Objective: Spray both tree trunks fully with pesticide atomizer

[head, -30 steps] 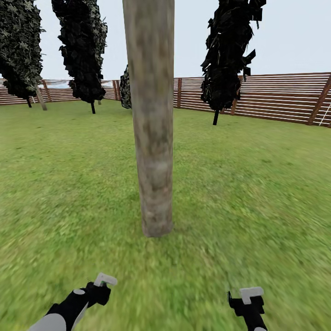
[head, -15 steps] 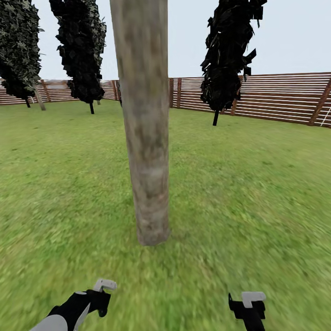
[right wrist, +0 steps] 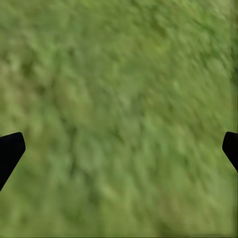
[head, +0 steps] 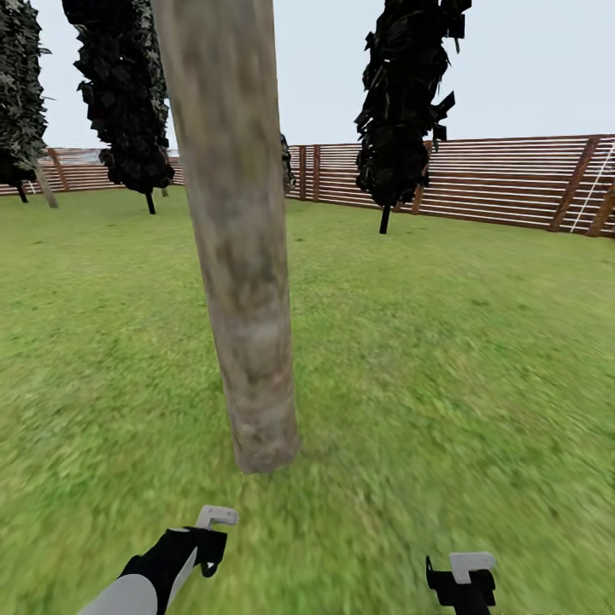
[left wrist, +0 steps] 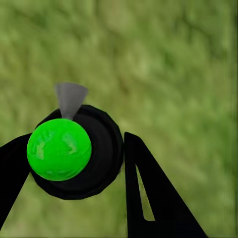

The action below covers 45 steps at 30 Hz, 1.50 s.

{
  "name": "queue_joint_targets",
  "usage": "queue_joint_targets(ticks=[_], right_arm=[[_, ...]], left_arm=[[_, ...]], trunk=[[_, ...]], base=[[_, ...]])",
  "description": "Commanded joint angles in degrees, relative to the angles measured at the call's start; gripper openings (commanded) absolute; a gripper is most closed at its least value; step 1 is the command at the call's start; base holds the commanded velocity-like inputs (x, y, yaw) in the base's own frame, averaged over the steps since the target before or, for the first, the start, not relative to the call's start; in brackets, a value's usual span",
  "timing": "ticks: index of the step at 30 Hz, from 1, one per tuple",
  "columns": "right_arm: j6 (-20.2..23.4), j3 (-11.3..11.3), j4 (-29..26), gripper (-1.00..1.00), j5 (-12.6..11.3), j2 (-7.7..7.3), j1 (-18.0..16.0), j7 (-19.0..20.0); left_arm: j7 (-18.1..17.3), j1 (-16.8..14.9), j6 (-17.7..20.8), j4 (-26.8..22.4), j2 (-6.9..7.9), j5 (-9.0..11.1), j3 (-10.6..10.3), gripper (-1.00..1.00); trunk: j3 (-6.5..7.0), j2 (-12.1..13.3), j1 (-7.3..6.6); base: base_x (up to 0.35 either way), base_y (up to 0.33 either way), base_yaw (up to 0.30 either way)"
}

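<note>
A thick tree trunk (head: 239, 256) of blotchy grey-brown bark rises from the grass lawn (head: 444, 342) straight ahead of the robot, leaning slightly in the head view, its foot planted just beyond the left gripper (head: 215, 518). No white specks are visible on its bark. The left gripper's fingers (left wrist: 148, 193) are closed around the pesticide atomizer (left wrist: 74, 148), a round black body with a bright green cap and a small grey nozzle, held over the grass. The right gripper (head: 471, 565) hangs over bare lawn, well apart from the trunk; its fingers (right wrist: 10, 151) are spread wide and hold nothing. Along the lawn's far edge runs a brown slatted fence (head: 512, 184), with thin-trunked dark-foliage trees (head: 401, 102) standing before it.
</note>
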Motion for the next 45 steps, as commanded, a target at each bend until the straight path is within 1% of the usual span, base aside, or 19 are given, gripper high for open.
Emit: queue_joint_targets(ticks=[1, 6, 10, 19, 20, 22, 24, 25, 27, 31, 32, 34, 35, 36, 38, 40, 42, 44, 45], right_arm=[[-0.2, -0.5, 0.1, 1.0, 0.6, 0.01, 0.0, -0.2], [-0.2, -0.5, 0.1, 1.0, 0.6, 0.01, 0.0, -0.1], [-0.2, -0.5, 0.2, 1.0, 0.7, -0.07, 0.0, -0.1], [-0.2, -0.5, 0.2, 1.0, 0.7, -0.01, 0.0, -0.2], [-0.2, -0.5, 0.2, 1.0, 0.7, -0.04, 0.0, -0.2], [-0.2, -0.5, 0.2, 1.0, 0.7, -0.06, -0.1, -0.2], [-0.2, -0.5, 0.2, 1.0, 0.7, -0.07, 0.0, -0.2], [-0.2, -0.5, 0.2, 1.0, 0.7, -0.07, -0.1, -0.2], [-0.2, -0.5, 0.2, 1.0, 0.7, -0.08, 0.0, -0.2], [-0.2, -0.5, 0.2, 1.0, 0.7, -0.08, 0.0, -0.2], [-0.2, -0.5, 0.2, 1.0, 0.7, -0.08, 0.0, -0.2], [-0.2, -0.5, 0.2, 1.0, 0.7, -0.07, 0.0, -0.2], [-0.2, -0.5, 0.2, 1.0, 0.7, -0.07, 0.0, -0.2], [-0.2, -0.5, 0.2, 1.0, 0.7, -0.08, 0.0, -0.2], [-0.2, -0.5, 0.2, 1.0, 0.7, -0.08, 0.0, -0.2], [-0.2, -0.5, 0.2, 1.0, 0.7, -0.07, 0.0, -0.2], [-0.2, -0.5, 0.2, 1.0, 0.7, -0.08, 0.0, -0.2], [-0.2, -0.5, 0.2, 1.0, 0.7, -0.08, 0.0, -0.2], [-0.2, -0.5, 0.2, 1.0, 0.7, -0.07, 0.0, -0.2]], left_arm=[[-0.4, 0.0, 0.3, -0.2, -0.1, -0.5, 0.5, -1.0], [-0.4, 0.0, 0.3, -0.2, -0.12, -0.5, 0.5, -1.0], [-0.4, 0.0, 0.2, -0.2, -0.13, -0.5, 0.5, -1.0], [-0.5, -0.5, 0.3, -0.4, -0.3, -0.6, 0.2, -1.0], [-0.5, -0.7, 0.4, -0.5, -0.74, -0.6, 0.2, -1.0], [-0.6, -3.2, 1.4, -0.9, -3.07, -0.6, 0.0, -1.0], [-0.7, -4.8, 3.0, -1.0, -4.18, -0.7, -0.1, -1.0], [-0.9, -5.9, 4.9, -1.0, -4.48, -0.7, -0.1, -1.0], [-1.1, -7.2, 7.4, -1.4, -4.1, -0.6, 0.0, -1.0], [-1.5, -7.4, 8.3, -5.0, -0.04, -0.5, 0.2, -1.0], [-1.5, -7.3, 8.4, -5.3, 0.19, -0.5, 0.2, -1.0], [-1.5, -7.3, 8.4, -5.5, -0.19, -0.6, 0.1, -1.0], [-1.5, -7.3, 8.3, -5.6, -1.22, -0.6, 0.0, -1.0], [-1.4, -7.5, 8.3, -5.7, -2.75, -0.6, -0.1, -1.0], [-1.5, -7.8, 8.3, -5.8, -3.74, -0.6, -0.2, -1.0], [-1.5, -8.1, 8.3, -5.9, -3.92, -0.7, -0.3, -1.0], [-1.6, -8.7, 8.4, -6.6, -3.38, -0.7, -0.2, -1.0], [-1.6, -8.9, 8.8, -8.7, -2.45, -0.6, 0.0, -1.0], [-1.7, -8.9, 10.2, -9.9, -2.07, -0.6, 0.0, -1.0]], trunk=[[-0.05, 0.0, -0.01], [-0.05, 0.0, -0.01], [-0.05, 0.0, -0.01], [-0.05, 0.0, -0.01], [-0.05, 0.0, -0.01], [0.0, 0.0, -0.01], [0.02, 0.0, -0.01], [0.03, 0.0, -0.01], [0.03, 0.0, -0.01], [0.03, 0.0, -0.01], [0.03, 0.0, -0.01], [0.03, 0.0, -0.01], [0.03, 0.0, -0.01], [0.03, 0.0, -0.01], [0.03, 0.0, -0.01], [0.03, 0.0, -0.01], [0.03, 0.0, -0.01], [0.03, 0.0, -0.01], [0.03, 0.0, -0.01]], base=[[0.013, 0.0, -0.075], [0.018, 0.0, -0.018], [0.234, -0.066, -0.001], [-0.082, -0.075, 0.0], [-0.005, -0.003, -0.023], [-0.002, -0.001, -0.164], [-0.001, 0.0, -0.198], [0.0, 0.0, -0.109], [0.0, 0.0, -0.034], [0.0, 0.0, -0.007], [0.0, 0.0, -0.001], [0.0, 0.0, 0.0], [0.0, 0.0, 0.0], [-0.161, 0.036, 0.0], [-0.252, 0.057, 0.0], [-0.211, 0.04, 0.0], [-0.05, 0.009, 0.0], [-0.019, 0.003, 0.0], [-0.005, 0.001, 0.0]])
